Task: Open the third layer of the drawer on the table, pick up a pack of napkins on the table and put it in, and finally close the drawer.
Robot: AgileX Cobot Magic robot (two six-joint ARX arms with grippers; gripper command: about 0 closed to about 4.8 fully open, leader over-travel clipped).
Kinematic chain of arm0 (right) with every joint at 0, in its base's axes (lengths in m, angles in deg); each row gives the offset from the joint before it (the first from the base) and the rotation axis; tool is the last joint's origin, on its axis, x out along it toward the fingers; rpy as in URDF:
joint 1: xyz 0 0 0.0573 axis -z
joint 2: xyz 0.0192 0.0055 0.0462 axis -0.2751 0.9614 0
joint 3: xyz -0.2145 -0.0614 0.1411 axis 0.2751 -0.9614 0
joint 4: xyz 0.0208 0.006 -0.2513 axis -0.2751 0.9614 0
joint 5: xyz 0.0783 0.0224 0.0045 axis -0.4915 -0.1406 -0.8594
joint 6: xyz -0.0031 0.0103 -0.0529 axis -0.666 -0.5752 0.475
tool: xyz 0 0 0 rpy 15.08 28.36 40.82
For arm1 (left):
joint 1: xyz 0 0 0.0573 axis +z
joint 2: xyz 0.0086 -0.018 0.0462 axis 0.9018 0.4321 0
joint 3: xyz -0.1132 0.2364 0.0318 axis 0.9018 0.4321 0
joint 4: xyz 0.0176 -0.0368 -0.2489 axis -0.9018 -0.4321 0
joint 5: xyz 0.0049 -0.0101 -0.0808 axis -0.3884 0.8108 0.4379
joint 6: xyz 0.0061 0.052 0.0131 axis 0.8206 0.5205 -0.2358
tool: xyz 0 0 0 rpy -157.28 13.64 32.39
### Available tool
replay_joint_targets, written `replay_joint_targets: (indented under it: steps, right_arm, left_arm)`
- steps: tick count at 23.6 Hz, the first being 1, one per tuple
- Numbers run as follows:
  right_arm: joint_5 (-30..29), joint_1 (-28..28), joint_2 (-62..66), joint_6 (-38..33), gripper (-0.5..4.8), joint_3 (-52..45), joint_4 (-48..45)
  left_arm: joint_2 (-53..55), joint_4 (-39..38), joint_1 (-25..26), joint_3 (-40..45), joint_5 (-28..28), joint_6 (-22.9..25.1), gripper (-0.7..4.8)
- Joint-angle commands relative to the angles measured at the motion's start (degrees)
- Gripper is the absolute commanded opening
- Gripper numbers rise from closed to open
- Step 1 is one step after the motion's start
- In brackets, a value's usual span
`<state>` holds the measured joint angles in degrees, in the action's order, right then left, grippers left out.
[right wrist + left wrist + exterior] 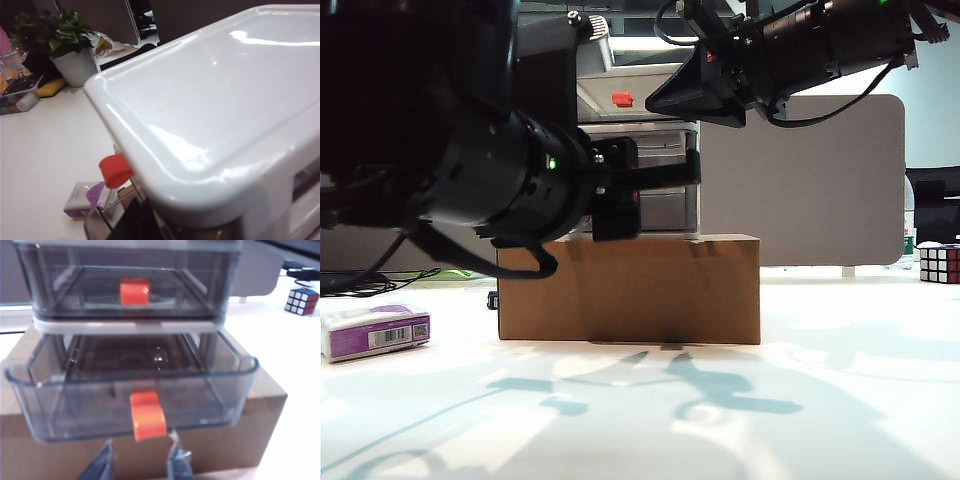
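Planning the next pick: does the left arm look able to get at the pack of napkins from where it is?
Probably yes. The left claw sits open and empty before the pulled-out third layer, and the pack of napkins lies alone on the table, nothing between.

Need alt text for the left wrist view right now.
The third layer of the drawer is pulled out and empty, its red handle just beyond the left gripper, whose jaws stand apart. The unit sits on a cardboard box.
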<state>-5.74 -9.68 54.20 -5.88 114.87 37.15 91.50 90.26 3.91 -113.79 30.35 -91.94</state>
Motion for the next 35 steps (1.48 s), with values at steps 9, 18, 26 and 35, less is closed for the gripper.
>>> replay_joint_targets:
  steps: [9, 18, 26, 35]
  right_arm:
    - [0.4, 0.0, -0.2, -0.2, -0.06, 0.3, -0.2]
    - [0.3, 0.0, -0.2, -0.2, -0.06, 0.3, 0.0]
    - [0.3, 0.0, -0.2, 0.2, -0.06, 0.3, 0.8]
    - [0.8, 0.0, 0.4, 1.1, -0.06, 0.3, 0.3]
  left_arm:
    - [-0.1, -5.2, 2.4, -3.6, 4.9, -1.9, 1.25]
    - [-0.1, -6.5, 4.9, -5.2, 6.2, -2.2, 1.24]
    - [-0.1, -7.5, 5.6, -5.2, 6.8, -4.4, 0.19]
    - [-0.2, -8.2, 4.2, -5.1, 6.7, -5.2, -0.06]
